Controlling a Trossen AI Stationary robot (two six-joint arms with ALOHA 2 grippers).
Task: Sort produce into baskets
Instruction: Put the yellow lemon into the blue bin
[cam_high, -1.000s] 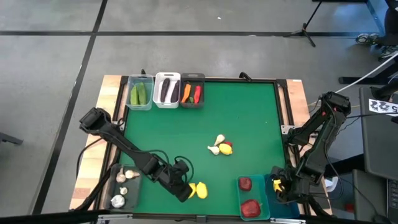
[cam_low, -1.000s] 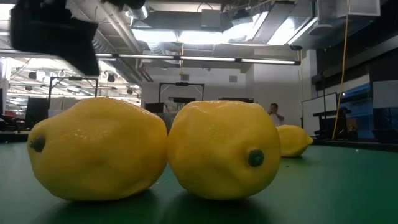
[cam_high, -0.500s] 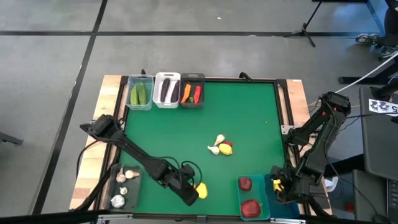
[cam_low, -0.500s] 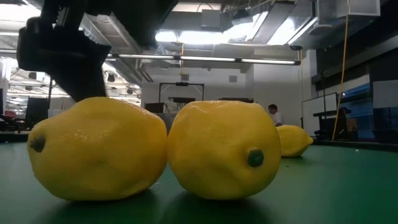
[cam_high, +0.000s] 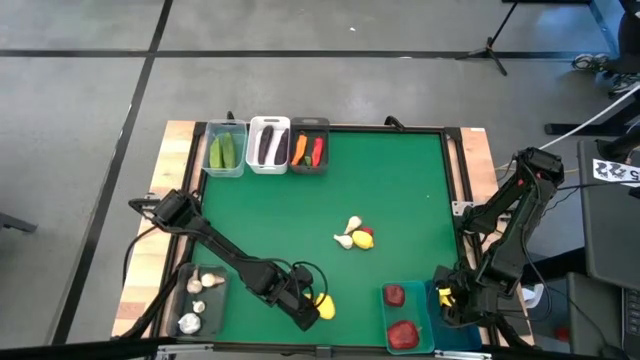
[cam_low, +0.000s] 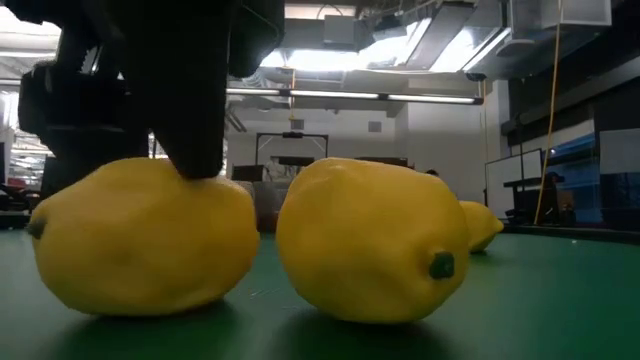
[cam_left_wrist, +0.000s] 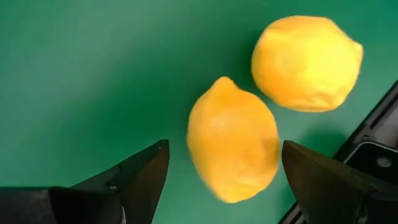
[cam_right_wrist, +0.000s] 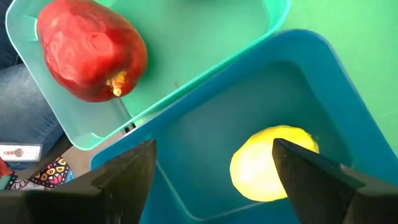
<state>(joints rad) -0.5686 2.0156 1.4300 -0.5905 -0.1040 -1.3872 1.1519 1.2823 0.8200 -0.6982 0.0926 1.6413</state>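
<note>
A: Looking at the high view first: left gripper (cam_high: 312, 308) is down at the near edge of the green tabletop (cam_high: 390, 180), on the pair of lemons (cam_high: 322, 306). Right gripper (cam_high: 452, 298) waits over the blue bin (cam_high: 445, 318) at the near right corner.

B: Other stuff?
A: Cucumbers (cam_high: 224, 151), eggplants (cam_high: 268, 146), carrot (cam_high: 300, 149) and chili (cam_high: 317, 151) sit binned along the far edge. Garlic (cam_high: 348, 231) plus one lemon are loose mid-table.

B: Low view?
A: Two waxy, dimpled lemons side by side, just apart. A dark finger (cam_low: 190, 90) overlaps the top of the left one (cam_low: 140, 240).

B: Left wrist?
A: Jaws released and wide, straddling the nearer lemon (cam_left_wrist: 233, 148); the second (cam_left_wrist: 306, 62) lies just beyond it. My read: centre on the oval's narrow width, not its pointed ends, and close gently. Smooth rounded skin will likely squirt out otherwise, and the neighbour could get bumped.

B: Right wrist?
A: Jaws released, nothing held. One lemon (cam_right_wrist: 270, 165) is already in the glossy blue bin; a wrinkled red fruit (cam_right_wrist: 92, 51) is in the teal bin (cam_right_wrist: 205, 37) beside it.
</note>
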